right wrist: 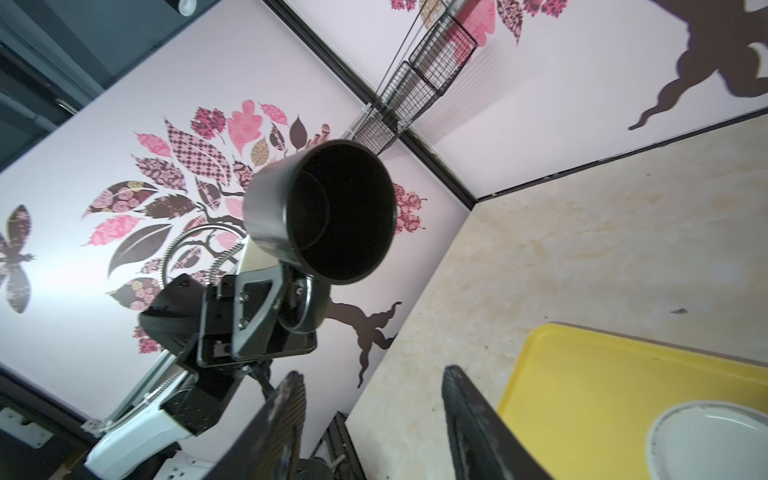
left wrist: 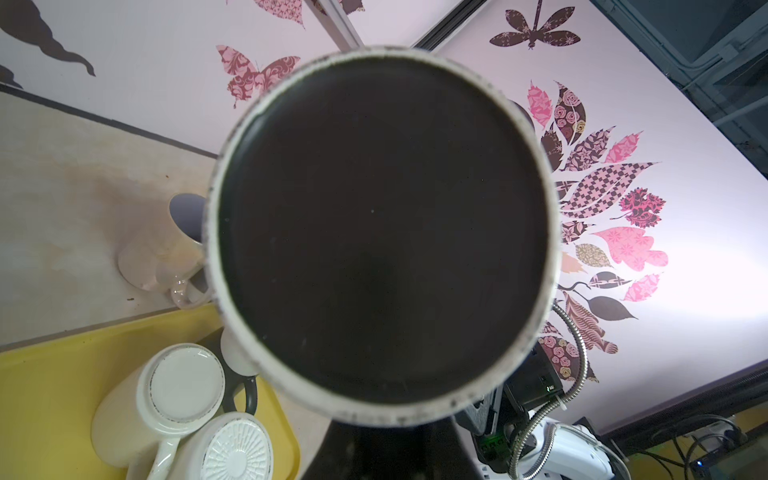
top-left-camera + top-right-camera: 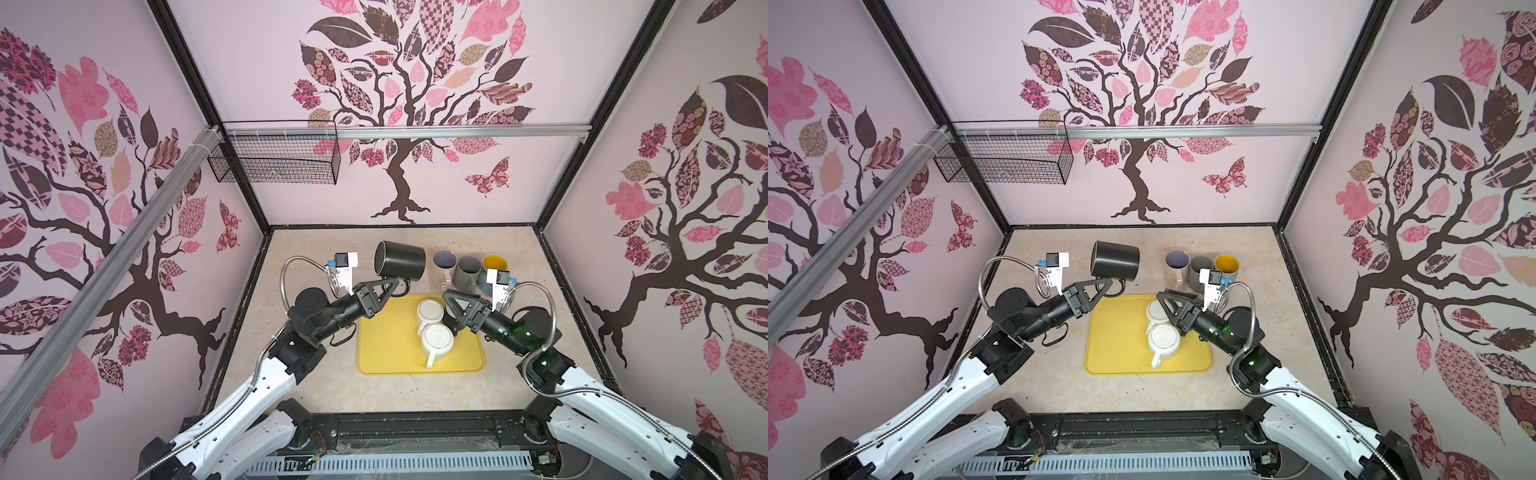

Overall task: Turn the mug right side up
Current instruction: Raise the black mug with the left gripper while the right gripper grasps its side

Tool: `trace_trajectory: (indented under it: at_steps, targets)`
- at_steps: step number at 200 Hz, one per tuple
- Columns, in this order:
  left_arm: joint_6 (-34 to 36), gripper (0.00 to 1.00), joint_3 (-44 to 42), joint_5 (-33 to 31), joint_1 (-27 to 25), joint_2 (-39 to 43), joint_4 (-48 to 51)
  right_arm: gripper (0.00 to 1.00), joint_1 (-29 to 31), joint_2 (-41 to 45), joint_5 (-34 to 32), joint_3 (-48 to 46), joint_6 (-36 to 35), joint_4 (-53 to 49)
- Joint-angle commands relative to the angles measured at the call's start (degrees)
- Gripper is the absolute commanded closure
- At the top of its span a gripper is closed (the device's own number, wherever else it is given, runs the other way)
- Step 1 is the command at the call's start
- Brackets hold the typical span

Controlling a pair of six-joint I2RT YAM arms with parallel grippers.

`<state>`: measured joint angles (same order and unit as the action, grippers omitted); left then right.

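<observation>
Gripping one black mug (image 3: 400,259): left hand (image 3: 394,284); right hand (image 3: 447,295) parted, empty; two white mugs (image 3: 430,312) (image 3: 436,338).

The black mug (image 2: 382,232) fills the left wrist view, rim blurred, handle hidden; the right wrist view's edge cuts off a white mug (image 1: 706,440).

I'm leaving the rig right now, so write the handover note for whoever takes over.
Left end effector: shut on the handle of the black mug, held in the air, lying sideways.
Right end effector: open, empty, by the yellow tray's far edge.
Two white mugs sit upside down on the tray; three mugs stand upright behind it.
Done: black mug lifted, half turned.
To do: finish the turn, set it down upright.
</observation>
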<state>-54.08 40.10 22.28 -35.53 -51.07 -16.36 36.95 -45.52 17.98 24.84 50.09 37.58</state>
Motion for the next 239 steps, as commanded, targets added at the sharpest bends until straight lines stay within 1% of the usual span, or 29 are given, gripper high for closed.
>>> trace_trajectory:
  at_steps: [1,43,95,124,191,225,239]
  targets:
    - [-2.6,1.00,-0.5,3.5,0.2,1.0,-13.7,0.44,0.1,-2.3,5.3,0.1,7.1,10.4]
    - [-4.3,1.00,-1.3,4.7,0.1,-0.8,-16.7,0.44,0.1,-6.5,8.7,1.7,10.3,14.6]
    - [-6.4,1.00,-2.5,6.3,0.0,-3.3,-20.6,0.44,0.2,-8.9,10.6,3.6,11.1,15.5]
    - [-7.0,1.00,-2.8,6.9,-0.6,-4.6,-22.7,0.45,0.3,-11.7,11.7,5.4,11.6,15.6]
    - [-6.0,1.00,-3.1,6.7,-3.4,-6.5,-23.8,0.47,0.4,-16.5,11.7,7.8,13.6,19.4]
    - [-5.6,1.00,-3.2,6.0,-5.2,-7.3,-24.5,0.51,0.4,-17.6,9.7,8.6,14.6,20.8]
    - [-5.7,1.00,-3.3,5.9,-6.0,-7.9,-25.1,0.54,0.3,-18.1,8.8,8.8,15.4,21.5]
